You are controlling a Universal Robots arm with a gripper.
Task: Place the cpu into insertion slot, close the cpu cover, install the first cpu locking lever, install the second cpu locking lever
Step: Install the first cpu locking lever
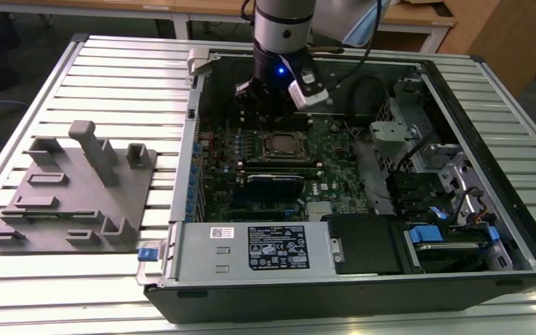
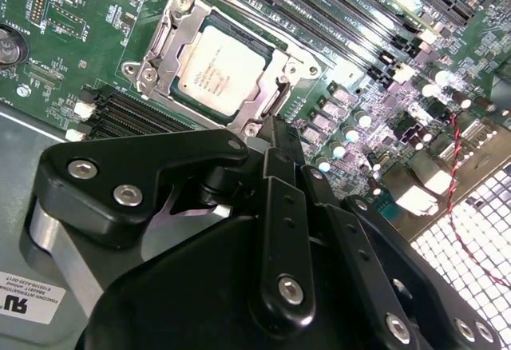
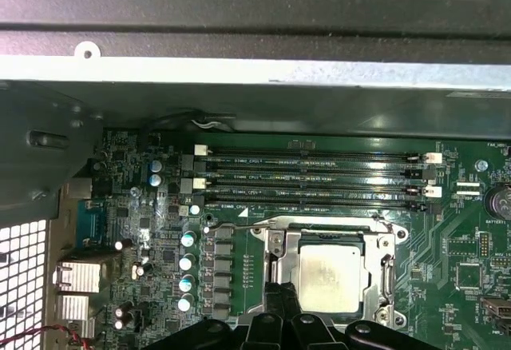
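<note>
Open tower case [image 1: 491, 118] lies on its side on the slatted table [image 1: 109, 70]. Inside it we see the motherboard [image 1: 333, 164], the power supply [image 1: 249, 248] along the wall nearest the exterior camera, and a drive bay [image 1: 445, 234] with blue tabs at the exterior view's right.

The cpu [image 2: 226, 66] sits flat in the insertion slot [image 2: 251, 37]. The cpu cover [image 2: 172, 26] is folded down over it, with the chip's metal top showing through the window.

Long memory slots [image 3: 311, 178] run just beside the socket.

The gripper [image 3: 279, 290] is down inside the case, tips at the cover's edge. We can't confirm contact. The fingers [image 3: 271, 306] are pressed together with nothing between them.

A grey fixture plate [image 1: 72, 202] lies on the table outside the case, at the exterior view's left.
</note>
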